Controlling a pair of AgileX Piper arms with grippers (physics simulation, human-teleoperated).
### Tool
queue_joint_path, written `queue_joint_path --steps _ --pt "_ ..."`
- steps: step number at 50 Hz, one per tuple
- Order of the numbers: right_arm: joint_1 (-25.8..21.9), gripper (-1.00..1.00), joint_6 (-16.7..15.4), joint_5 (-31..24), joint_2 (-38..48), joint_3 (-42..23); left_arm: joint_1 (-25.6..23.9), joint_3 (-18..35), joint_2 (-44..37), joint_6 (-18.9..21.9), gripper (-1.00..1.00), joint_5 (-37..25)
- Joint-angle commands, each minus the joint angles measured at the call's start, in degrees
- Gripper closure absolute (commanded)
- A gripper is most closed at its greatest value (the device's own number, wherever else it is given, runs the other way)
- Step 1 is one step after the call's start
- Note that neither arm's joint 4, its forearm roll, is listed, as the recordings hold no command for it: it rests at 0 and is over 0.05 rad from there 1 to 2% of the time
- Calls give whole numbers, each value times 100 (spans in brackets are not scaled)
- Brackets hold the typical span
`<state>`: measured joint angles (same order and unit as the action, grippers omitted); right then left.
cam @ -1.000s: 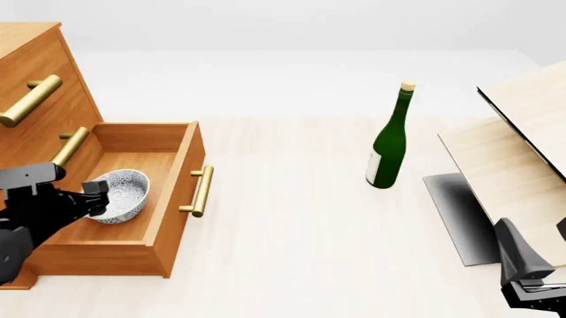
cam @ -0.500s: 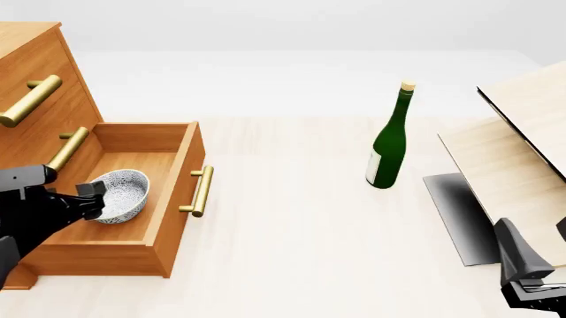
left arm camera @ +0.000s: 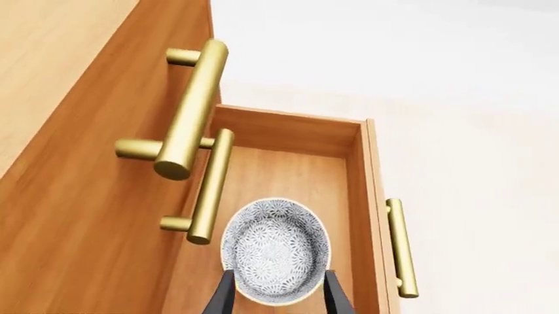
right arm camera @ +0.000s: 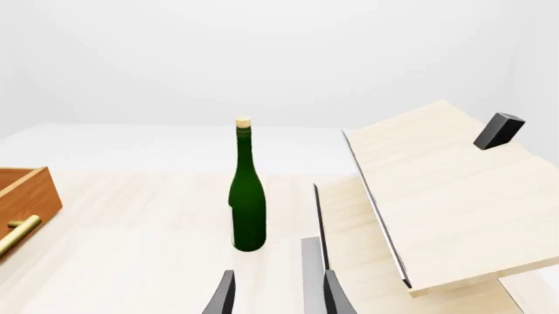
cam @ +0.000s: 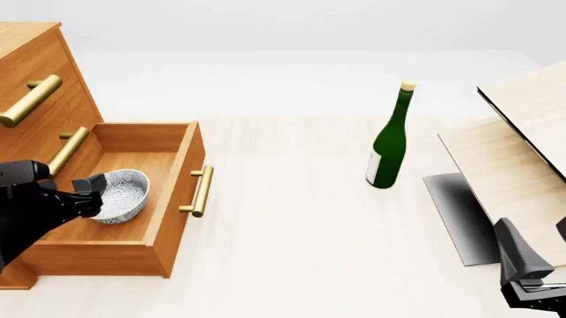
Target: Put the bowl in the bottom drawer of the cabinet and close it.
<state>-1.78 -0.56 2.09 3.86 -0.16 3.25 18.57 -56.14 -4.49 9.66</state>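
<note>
The bowl sits upright on the floor of the bottom drawer, which stands pulled out from the cabinet at about 9 o'clock in the front view. The left gripper has its fingers spread on either side of the bowl's near rim, released rather than clamped, though whether they touch it cannot be told. The drawer's brass handle faces the open table. Between 2 and 3 o'clock a green bottle stands upright, pale wood panels at 3 o'clock, and the right gripper hangs open, holding nothing, at 5 o'clock
</note>
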Motion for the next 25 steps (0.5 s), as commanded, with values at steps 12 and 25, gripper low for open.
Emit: queue_joint_path --steps 12,25 --pt "-3 -100 -1 4 6 0 -608 234 393 -318 -100 -482" --pt "-3 -100 -3 2 3 0 -964 366 513 -468 -100 -695"
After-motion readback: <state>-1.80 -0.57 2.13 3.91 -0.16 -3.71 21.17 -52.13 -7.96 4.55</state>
